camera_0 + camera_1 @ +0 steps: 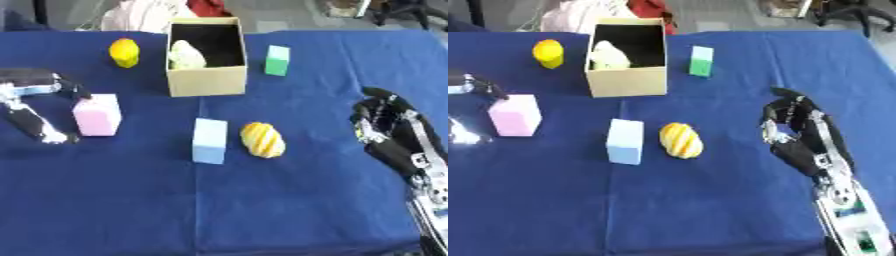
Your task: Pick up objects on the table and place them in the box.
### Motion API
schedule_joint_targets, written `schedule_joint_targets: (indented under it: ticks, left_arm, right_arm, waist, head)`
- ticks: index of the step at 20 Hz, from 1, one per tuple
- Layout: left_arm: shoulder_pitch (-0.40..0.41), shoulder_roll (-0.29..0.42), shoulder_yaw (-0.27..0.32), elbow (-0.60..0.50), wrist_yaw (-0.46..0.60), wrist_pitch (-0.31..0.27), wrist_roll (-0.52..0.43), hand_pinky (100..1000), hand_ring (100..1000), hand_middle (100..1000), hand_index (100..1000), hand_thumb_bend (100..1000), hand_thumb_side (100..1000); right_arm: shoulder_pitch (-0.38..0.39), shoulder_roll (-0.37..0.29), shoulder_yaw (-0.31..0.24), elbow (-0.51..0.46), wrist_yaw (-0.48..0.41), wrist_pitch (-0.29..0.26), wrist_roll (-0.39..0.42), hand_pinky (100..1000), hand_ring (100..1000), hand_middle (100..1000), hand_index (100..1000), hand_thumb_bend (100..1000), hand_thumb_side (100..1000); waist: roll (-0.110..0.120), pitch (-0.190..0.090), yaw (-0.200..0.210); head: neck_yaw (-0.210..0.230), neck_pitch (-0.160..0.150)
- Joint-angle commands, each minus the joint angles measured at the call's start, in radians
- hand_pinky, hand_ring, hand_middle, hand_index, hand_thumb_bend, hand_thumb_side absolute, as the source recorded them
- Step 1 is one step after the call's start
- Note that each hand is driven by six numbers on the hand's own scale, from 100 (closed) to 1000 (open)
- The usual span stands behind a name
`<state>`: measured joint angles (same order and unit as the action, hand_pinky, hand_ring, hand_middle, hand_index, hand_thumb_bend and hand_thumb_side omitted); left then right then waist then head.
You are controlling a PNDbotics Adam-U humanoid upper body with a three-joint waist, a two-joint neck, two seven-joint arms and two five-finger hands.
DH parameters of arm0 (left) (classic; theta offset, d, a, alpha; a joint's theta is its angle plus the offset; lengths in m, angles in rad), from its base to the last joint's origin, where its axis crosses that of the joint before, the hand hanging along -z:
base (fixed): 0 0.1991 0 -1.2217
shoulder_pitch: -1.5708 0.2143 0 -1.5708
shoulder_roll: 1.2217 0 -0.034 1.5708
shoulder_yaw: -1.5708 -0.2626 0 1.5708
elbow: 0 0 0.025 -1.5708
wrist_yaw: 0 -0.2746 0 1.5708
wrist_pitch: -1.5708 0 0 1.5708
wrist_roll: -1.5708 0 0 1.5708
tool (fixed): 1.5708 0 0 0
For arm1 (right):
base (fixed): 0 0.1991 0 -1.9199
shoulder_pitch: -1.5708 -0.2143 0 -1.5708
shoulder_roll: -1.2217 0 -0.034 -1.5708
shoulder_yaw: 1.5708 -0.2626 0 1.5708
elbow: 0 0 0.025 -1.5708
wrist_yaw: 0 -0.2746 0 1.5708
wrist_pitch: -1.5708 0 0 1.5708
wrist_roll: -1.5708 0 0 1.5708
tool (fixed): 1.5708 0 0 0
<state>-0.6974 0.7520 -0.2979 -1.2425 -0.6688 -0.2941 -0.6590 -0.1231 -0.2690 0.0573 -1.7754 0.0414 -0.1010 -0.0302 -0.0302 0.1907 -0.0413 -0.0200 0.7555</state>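
An open tan cardboard box (206, 80) stands at the back centre with a pale rounded object (185, 55) inside. On the blue cloth lie a pink block (97, 115), a light blue block (209, 140), a yellow ridged object (262, 140), a green block (277, 60) and a yellow rounded object (124, 52). My left hand (35, 82) is open just left of the pink block, with one finger at the block's top left corner and another stretched down beside it. My right hand (798, 135) rests at the right with relaxed fingers, holding nothing.
The blue cloth (289, 200) covers the whole table. Bare cloth fills the front half. Beyond the far edge lie pale and red cloth items (149, 12) and a chair base on the floor.
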Motion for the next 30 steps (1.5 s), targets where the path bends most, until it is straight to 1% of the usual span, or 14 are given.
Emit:
schedule_joint_targets:
  ticks: [1, 9, 12, 15, 18, 19, 23, 28, 30]
  left_arm:
    - [-0.015, 0.013, 0.011, -0.011, -0.012, -0.004, 0.025, 866, 821, 838, 917, 452, 340]
    - [-0.015, 0.048, 0.051, -0.11, 0.038, 0.016, 0.036, 869, 820, 834, 917, 429, 324]
    - [-0.016, 0.053, 0.049, -0.115, 0.043, 0.024, 0.027, 870, 824, 839, 918, 438, 326]
    - [-0.014, 0.049, 0.033, -0.095, 0.03, 0.017, 0.006, 874, 837, 853, 924, 459, 326]
    - [-0.018, 0.035, 0.022, -0.057, -0.005, 0.004, -0.001, 881, 857, 875, 932, 475, 311]
    - [-0.021, 0.029, 0.02, -0.045, -0.021, -0.001, 0.004, 884, 869, 887, 935, 479, 300]
    - [-0.03, -0.002, 0.021, 0.004, -0.075, -0.022, 0.038, 885, 876, 889, 933, 468, 270]
    - [-0.039, -0.038, 0.025, 0.058, -0.1, -0.05, 0.084, 880, 864, 874, 922, 444, 224]
    - [-0.04, -0.047, 0.024, 0.07, -0.102, -0.059, 0.102, 876, 851, 855, 911, 423, 189]
  right_arm:
    - [-0.006, -0.02, -0.003, -0.01, -0.006, -0.002, 0.001, 688, 598, 599, 815, 100, 274]
    - [-0.004, -0.019, -0.004, -0.01, -0.005, -0.002, 0.0, 687, 598, 599, 815, 100, 275]
    - [-0.005, -0.018, -0.003, -0.01, -0.005, -0.002, 0.001, 687, 598, 599, 815, 100, 276]
    - [-0.004, -0.018, -0.002, -0.009, -0.005, -0.002, 0.002, 687, 597, 598, 815, 100, 275]
    - [-0.003, -0.019, -0.001, -0.008, -0.006, -0.002, 0.002, 687, 597, 598, 815, 100, 274]
    - [-0.004, -0.018, 0.0, -0.008, -0.007, -0.002, 0.002, 687, 597, 598, 815, 100, 275]
    - [-0.005, -0.018, 0.001, -0.008, -0.01, -0.002, 0.004, 687, 597, 598, 814, 100, 276]
    - [-0.006, -0.017, 0.003, -0.008, -0.013, -0.002, 0.005, 687, 597, 598, 814, 100, 277]
    - [-0.006, -0.017, 0.003, -0.007, -0.014, -0.002, 0.005, 687, 597, 598, 814, 100, 278]
  waist:
    - [0.011, -0.026, -0.001]
    - [0.012, -0.028, 0.003]
    - [0.013, -0.028, 0.003]
    - [0.013, -0.03, 0.001]
    - [0.011, -0.031, -0.003]
    - [0.011, -0.03, -0.005]
    - [0.008, -0.027, -0.01]
    - [0.006, -0.024, -0.016]
    - [0.006, -0.023, -0.018]
  head:
    - [0.0, 0.002]
    - [0.0, 0.001]
    - [0.001, -0.001]
    - [0.001, -0.001]
    - [0.004, 0.0]
    - [0.004, 0.0]
    - [0.008, 0.0]
    - [0.012, 0.0]
    - [0.014, 0.0]
